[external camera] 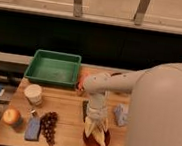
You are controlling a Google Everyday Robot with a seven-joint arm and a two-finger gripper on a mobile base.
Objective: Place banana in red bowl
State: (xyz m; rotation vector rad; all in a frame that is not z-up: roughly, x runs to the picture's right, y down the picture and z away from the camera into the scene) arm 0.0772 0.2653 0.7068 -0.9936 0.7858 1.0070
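The red bowl (96, 139) sits on the wooden table near its front edge, right of centre. The pale yellow banana (99, 133) lies over the bowl, its lower end inside the rim. My gripper (96, 122) hangs at a slant from the white arm, which reaches in from the right. It is directly over the bowl and right at the banana's upper end. The gripper hides part of the banana and the bowl's back rim.
A black bar (85, 109) lies just left of the arm. A pale blue-white object (120, 114) is to the right. A green tray (54, 67) is at the back left. A white cup (33, 94), an orange fruit (12, 116), a blue sponge (32, 129) and dark grapes (49, 127) are on the left.
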